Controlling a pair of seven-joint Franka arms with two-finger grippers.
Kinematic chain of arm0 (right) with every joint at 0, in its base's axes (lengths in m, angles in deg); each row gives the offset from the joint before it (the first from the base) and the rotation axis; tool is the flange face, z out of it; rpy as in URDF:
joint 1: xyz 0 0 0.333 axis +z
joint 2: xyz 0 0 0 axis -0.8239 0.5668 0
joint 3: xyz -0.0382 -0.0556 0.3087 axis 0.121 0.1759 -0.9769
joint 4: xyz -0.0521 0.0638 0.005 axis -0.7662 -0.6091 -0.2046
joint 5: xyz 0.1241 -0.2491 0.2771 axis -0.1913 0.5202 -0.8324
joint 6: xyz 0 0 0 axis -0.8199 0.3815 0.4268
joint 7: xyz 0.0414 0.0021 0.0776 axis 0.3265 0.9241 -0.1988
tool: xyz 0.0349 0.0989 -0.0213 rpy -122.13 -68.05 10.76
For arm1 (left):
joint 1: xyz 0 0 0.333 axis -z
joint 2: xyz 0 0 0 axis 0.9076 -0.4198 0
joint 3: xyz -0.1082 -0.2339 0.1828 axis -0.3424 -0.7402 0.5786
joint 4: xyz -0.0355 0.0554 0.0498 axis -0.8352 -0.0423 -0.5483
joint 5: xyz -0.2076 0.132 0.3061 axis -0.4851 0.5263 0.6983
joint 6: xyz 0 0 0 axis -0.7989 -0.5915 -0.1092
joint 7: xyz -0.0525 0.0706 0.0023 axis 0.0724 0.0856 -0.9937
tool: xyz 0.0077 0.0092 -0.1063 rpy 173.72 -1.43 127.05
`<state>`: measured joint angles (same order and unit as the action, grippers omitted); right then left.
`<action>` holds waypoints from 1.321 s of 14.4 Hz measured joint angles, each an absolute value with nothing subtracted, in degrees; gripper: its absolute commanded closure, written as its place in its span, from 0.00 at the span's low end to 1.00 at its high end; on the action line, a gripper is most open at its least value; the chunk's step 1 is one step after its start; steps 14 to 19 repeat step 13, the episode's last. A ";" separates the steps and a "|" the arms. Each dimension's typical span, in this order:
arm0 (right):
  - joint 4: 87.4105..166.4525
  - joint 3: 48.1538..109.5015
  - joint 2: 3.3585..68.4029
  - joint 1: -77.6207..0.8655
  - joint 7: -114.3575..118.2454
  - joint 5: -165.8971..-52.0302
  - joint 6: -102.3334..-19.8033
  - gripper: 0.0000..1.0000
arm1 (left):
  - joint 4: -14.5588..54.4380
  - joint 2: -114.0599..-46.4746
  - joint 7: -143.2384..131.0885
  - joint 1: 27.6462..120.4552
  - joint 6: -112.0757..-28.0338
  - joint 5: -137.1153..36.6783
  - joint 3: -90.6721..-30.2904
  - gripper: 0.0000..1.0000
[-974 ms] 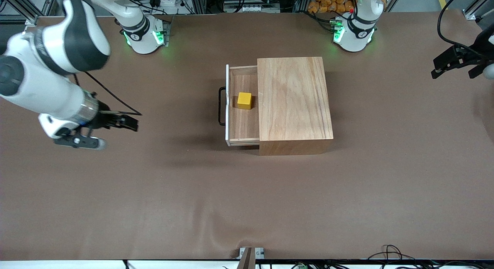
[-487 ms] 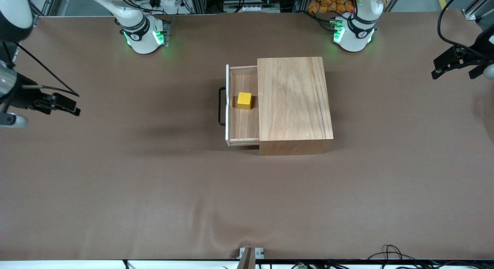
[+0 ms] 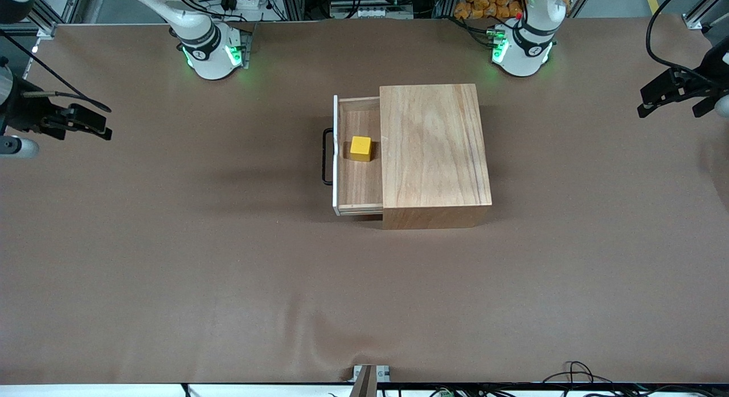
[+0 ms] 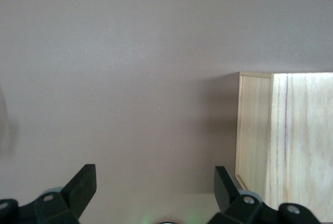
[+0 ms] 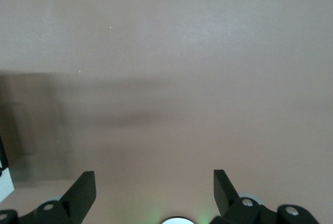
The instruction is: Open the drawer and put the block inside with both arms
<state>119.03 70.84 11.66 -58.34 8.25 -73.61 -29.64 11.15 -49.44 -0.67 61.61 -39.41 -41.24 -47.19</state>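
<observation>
Brown surface (image 3: pixel 228 283) looks like job done to me: drawer (image 3: pixel 359 180) pulled out of the wooden box (image 3: pixel 433 152), block (image 3: pixel 360 148) sitting inside it, left gripper (image 3: pixel 660 98) and right gripper (image 3: pixel 80 121) parked over opposite ends, both jaws open and empty.

A robotics lab: two white arms (image 3: pixel 199 38) bolted at the worktop's (image 3: pixel 228 271) twelve o'clock edge, with aluminium framing (image 3: pixel 296 1) and cables (image 3: pixel 250 1).

yellow block (image 3: pixel 360 148), light-wood drawer (image 3: pixel 360 186), brown table (image 3: pixel 228 271)
</observation>
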 measured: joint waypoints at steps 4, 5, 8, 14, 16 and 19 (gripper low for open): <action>117.05 71.11 11.31 -57.59 8.25 -72.92 -28.40 0.00 | 11.15 -49.44 -0.67 61.60 -39.59 -41.24 -47.19 0.00; 116.77 71.27 11.31 -57.57 8.25 -72.92 -28.41 0.00 | 11.15 -49.45 -0.67 61.57 -39.67 -41.24 -47.18 0.00; 116.45 72.15 11.31 -57.42 8.25 -72.93 -28.41 0.00 | 11.15 -49.49 -0.67 61.41 -39.80 -41.24 -47.09 0.00; 116.44 73.04 11.31 -57.31 8.24 -72.93 -28.27 0.00 | 10.71 -49.50 -0.66 61.39 -39.90 -41.24 -46.88 0.00; 116.44 73.04 11.31 -57.31 8.24 -72.93 -28.27 0.00 | 10.71 -49.50 -0.66 61.39 -39.90 -41.24 -46.88 0.00; 116.44 73.04 11.31 -57.31 8.24 -72.93 -28.27 0.00 | 10.71 -49.50 -0.66 61.39 -39.90 -41.24 -46.88 0.00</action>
